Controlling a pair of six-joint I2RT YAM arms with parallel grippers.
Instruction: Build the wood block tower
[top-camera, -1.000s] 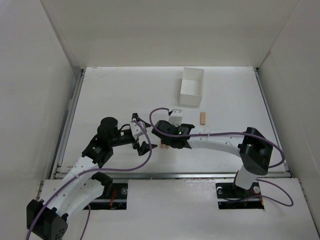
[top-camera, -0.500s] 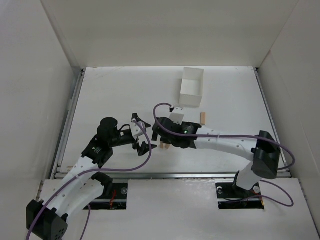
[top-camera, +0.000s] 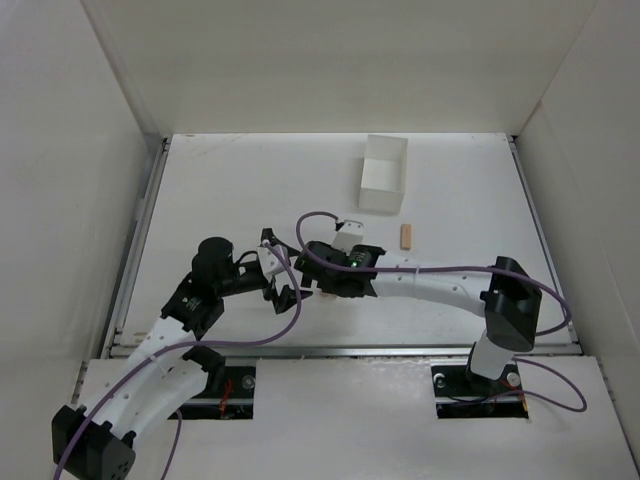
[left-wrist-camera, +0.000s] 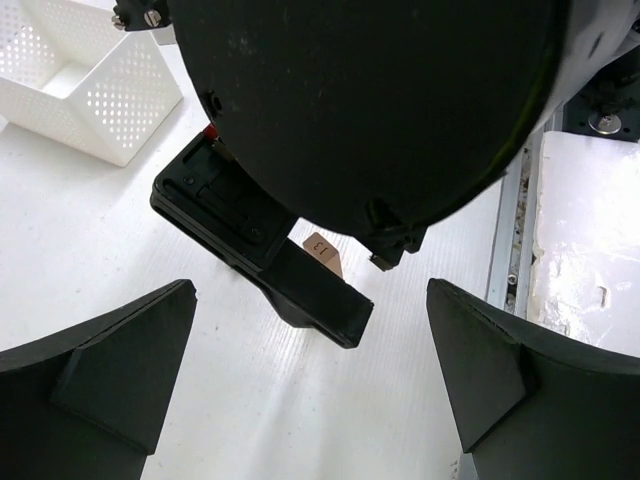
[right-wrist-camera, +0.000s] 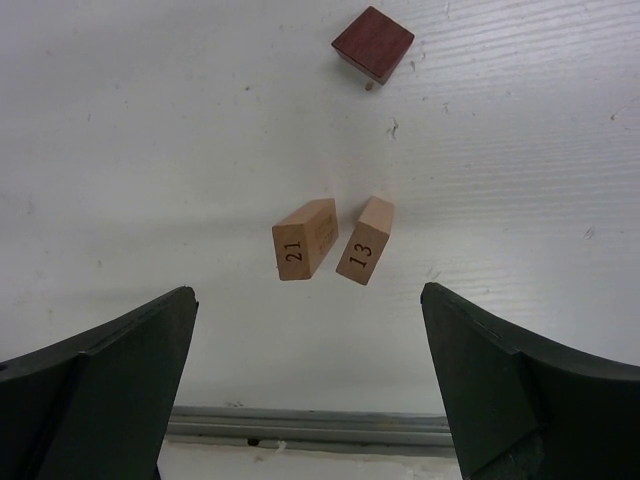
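Note:
Two light tan blocks stand side by side on the table, numbered 21 and 13. They lean close at the top without clearly touching. A dark reddish-brown block lies farther off. My right gripper hovers over the tan pair, open, nothing between its fingers. From above it covers most of the pair. Another tan block lies alone to the right. My left gripper is open just left of the right one. In its view only a corner of block 13 shows.
A white perforated square box sits at the back of the table, also in the left wrist view. A metal rail runs along the near table edge, close in front of the tan pair. The two grippers are nearly touching.
My right gripper's jaws have spread wide open, and the arm shifted forward and back over the tan pair. The left arm barely moved.

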